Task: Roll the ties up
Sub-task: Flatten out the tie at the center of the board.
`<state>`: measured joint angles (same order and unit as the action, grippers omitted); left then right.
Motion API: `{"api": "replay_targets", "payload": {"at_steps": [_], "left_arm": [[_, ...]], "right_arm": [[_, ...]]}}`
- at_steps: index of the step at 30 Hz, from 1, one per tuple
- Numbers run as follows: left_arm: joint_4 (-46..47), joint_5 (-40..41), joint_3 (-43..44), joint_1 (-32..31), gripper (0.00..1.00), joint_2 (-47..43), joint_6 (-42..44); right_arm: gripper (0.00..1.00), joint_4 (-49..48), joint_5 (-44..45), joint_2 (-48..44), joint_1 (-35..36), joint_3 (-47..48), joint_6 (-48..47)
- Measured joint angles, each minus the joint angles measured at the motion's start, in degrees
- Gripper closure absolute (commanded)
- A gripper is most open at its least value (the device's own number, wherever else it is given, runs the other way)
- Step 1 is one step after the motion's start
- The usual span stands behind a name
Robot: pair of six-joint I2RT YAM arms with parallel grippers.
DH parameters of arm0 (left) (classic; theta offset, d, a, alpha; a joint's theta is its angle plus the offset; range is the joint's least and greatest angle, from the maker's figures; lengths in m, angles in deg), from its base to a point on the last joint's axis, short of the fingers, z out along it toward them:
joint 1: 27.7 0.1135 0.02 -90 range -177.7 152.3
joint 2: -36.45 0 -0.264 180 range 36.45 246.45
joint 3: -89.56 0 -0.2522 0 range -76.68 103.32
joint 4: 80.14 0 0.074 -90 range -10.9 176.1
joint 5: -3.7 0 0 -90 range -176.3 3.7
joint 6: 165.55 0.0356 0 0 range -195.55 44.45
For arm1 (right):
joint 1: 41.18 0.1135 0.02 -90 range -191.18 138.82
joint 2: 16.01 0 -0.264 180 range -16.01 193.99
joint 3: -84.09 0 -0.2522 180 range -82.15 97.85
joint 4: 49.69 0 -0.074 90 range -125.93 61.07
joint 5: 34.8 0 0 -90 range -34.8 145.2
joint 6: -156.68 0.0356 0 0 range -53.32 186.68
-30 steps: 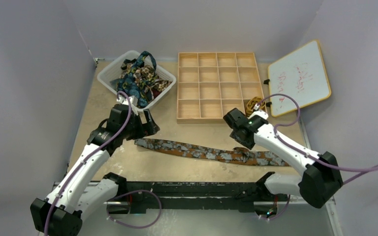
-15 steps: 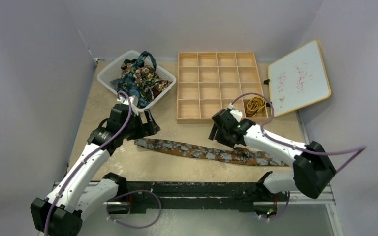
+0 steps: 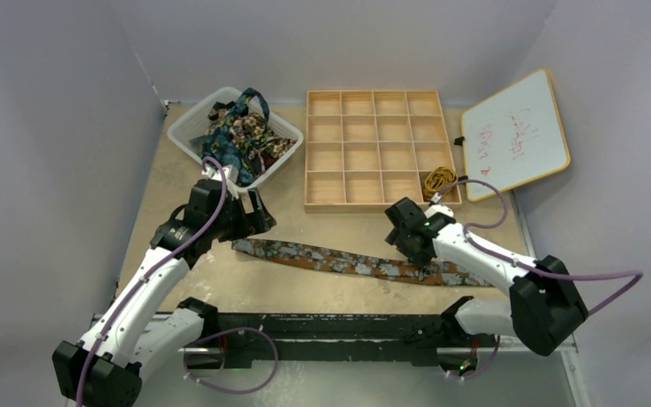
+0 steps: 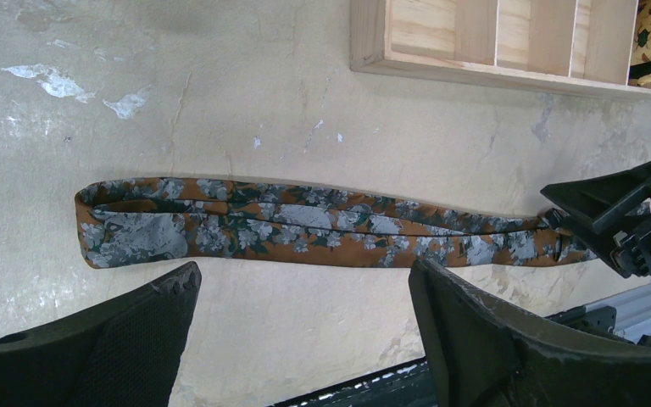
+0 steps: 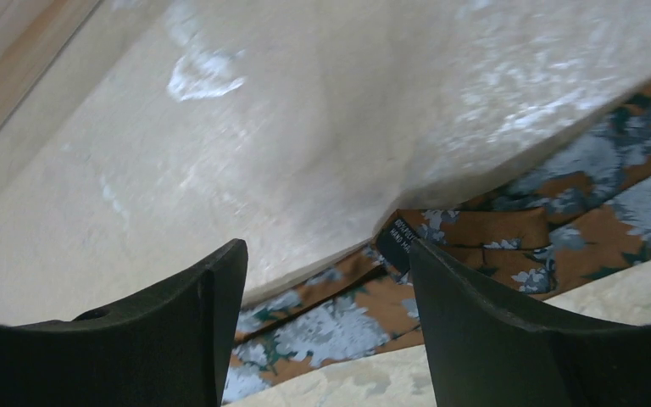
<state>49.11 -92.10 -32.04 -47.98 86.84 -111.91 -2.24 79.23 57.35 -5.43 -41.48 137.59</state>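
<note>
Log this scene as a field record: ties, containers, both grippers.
Tie on table: brown floral tie, flat and unrolled
Basket: white basket holding a heap of ties
Tray: wooden tray, a gold tie in its near right compartment
Left gripper: open, above the tie's left end
Right gripper: open, low over the tie's right part

Pale lilac walls [image 3: 347, 34] enclose a scuffed beige table [image 3: 159, 185].
</note>
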Motion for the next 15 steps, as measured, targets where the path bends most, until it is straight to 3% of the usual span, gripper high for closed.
{"api": "replay_targets", "payload": {"at_steps": [11, 15], "left_arm": [[0.0, -0.3, 0.0, 0.0, 0.09, 0.2, 0.0], [0.0, -0.4, 0.0, 0.0, 0.09, 0.2, 0.0]], "right_arm": [[0.27, 3.8, 4.6, -11.1, -7.3, -2.4, 6.8], [0.29, 2.7, 4.1, -14.6, -8.0, -2.0, 3.1]]}}
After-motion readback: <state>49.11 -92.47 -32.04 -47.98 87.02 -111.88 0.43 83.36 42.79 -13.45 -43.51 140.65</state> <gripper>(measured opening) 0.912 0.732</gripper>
